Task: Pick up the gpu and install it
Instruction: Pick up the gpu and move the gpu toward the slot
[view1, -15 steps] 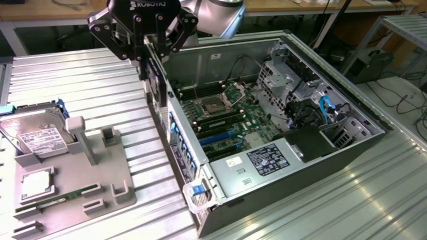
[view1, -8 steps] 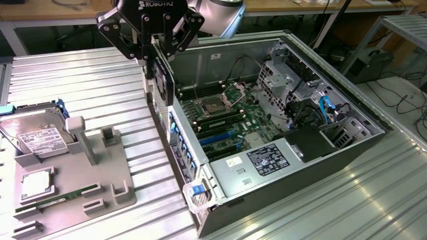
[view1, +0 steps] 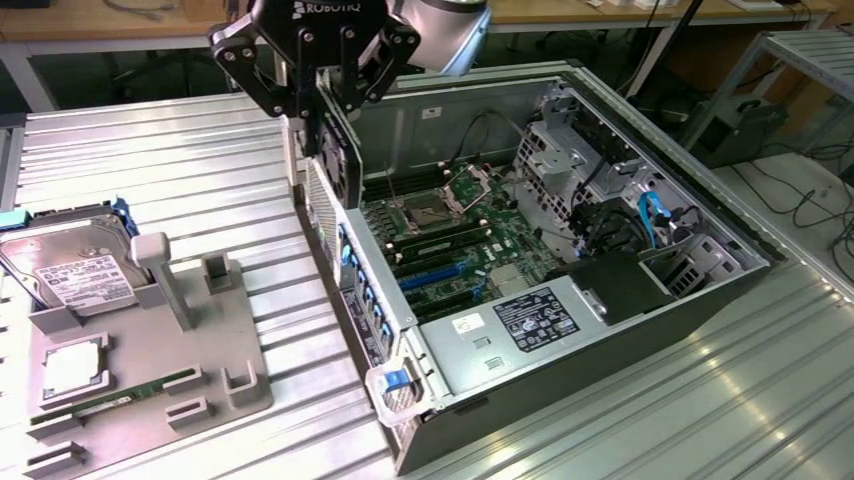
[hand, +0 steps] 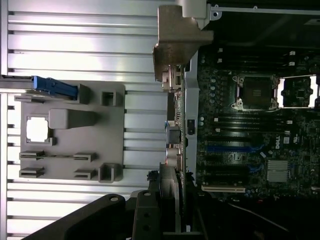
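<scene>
The gpu (view1: 336, 160), a thin dark card with a silver end bracket, hangs on edge under my gripper (view1: 324, 108), which is shut on its upper part. It is held above the near wall of the open computer case (view1: 587, 330), over the motherboard's side nearest the exterior view's left. In the wrist view the gpu (hand: 172, 145) is seen edge-on, with its bracket (hand: 177, 45) at the far end, running along the case wall beside the motherboard (hand: 250, 130). The gripper (hand: 167, 200) clamps the card from both sides. Blue expansion slots (view1: 430, 272) lie on the board below.
A grey parts fixture (view1: 200, 350) sits on the ribbed metal table at the exterior view's left, holding a hard drive (view1: 67, 265), a processor chip (view1: 74, 365) and a green memory stick (view1: 114, 395). Drive cages and cables (view1: 641, 220) fill the case's far side.
</scene>
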